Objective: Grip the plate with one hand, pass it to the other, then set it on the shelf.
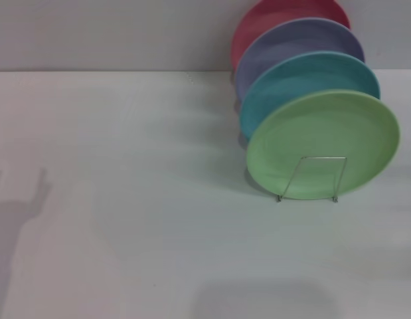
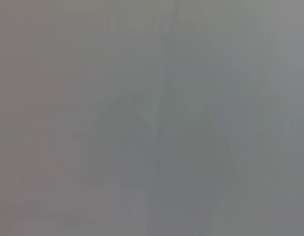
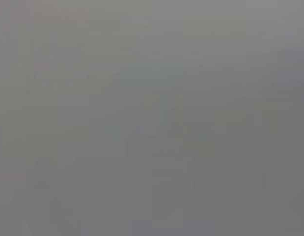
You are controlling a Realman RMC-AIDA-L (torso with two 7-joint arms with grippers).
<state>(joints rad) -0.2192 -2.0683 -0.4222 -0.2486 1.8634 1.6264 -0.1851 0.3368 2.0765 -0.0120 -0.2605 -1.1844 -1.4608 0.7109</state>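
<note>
1. Standing on edge in the shelf [image 1: 306, 178], the plate [image 1: 323, 144] is light green and tilted back, its face turned toward the head camera.
2. Only the shelf's front wire loop shows clearly; it crosses the plate's lower face, with its 2 feet on the white surface [image 1: 125, 199].
3. The plate is the frontmost of 4 in a row. Directly behind it stands a turquoise-blue plate [image 1: 305, 74], partly covered by it.
4. Behind the turquoise one, a lavender plate [image 1: 291, 40]; farthest back, a red plate [image 1: 271, 20]. Each overlaps the next, and the row steps back and slightly toward the robot's left, away from the green plate.
5. Whether neighbouring plates touch cannot be told.
6. A pale wall [image 1: 92, 33] rises behind the surface, beyond the red plate.
7. A soft grey shadow [image 1: 19, 219] lies on the surface well to the robot's left of the plate.
8. Left pincer: spread open.
9. Right pincer: out of sight in every view, state unknown.
10. Both wrist views give flat grey only, with no object legible.
</note>
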